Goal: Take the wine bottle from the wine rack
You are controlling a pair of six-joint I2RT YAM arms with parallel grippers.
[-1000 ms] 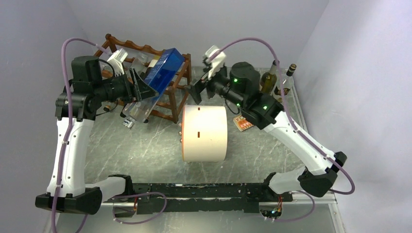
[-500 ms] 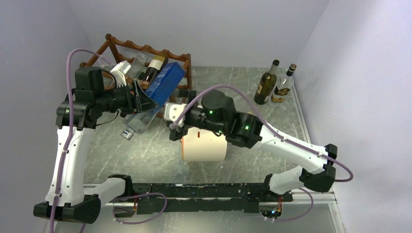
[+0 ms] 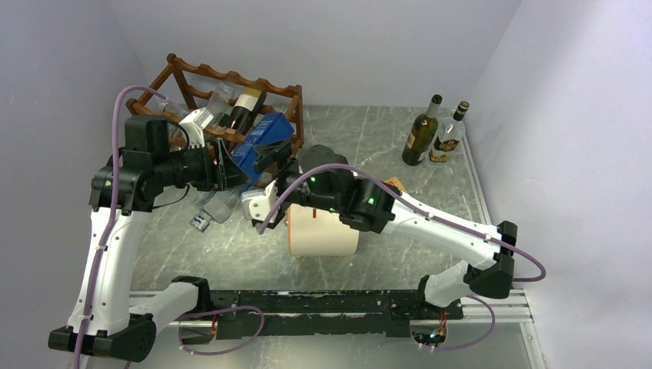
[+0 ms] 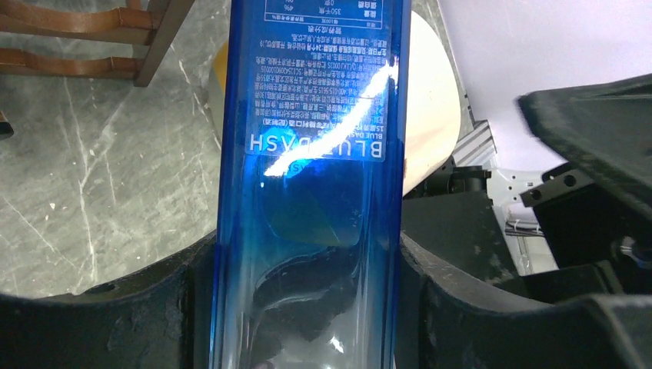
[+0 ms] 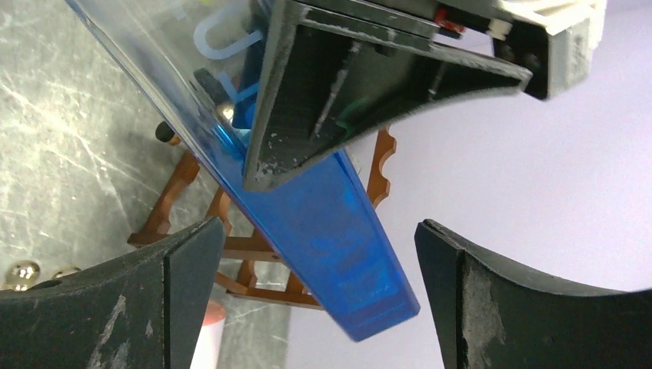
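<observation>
My left end effector (image 4: pixel 307 300) grasps the blue square glass wine bottle (image 3: pixel 259 141), tilted at five o'clock of the reddish-brown wooden wine rack (image 3: pixel 231 77). My right end effector (image 5: pixel 323 265) waits released beside it. I judge a handover to my right end effector comes next.

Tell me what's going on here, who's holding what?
The left gripper is clamped on a blue bottle, holding it tilted in front of the wine rack; whether it is fully clear of the rails can't be told. The right gripper is open, facing the bottle's blue end without touching it. A dark bottle with a cream label lies on the rack, and two more bottles stand apart at the far right.
</observation>
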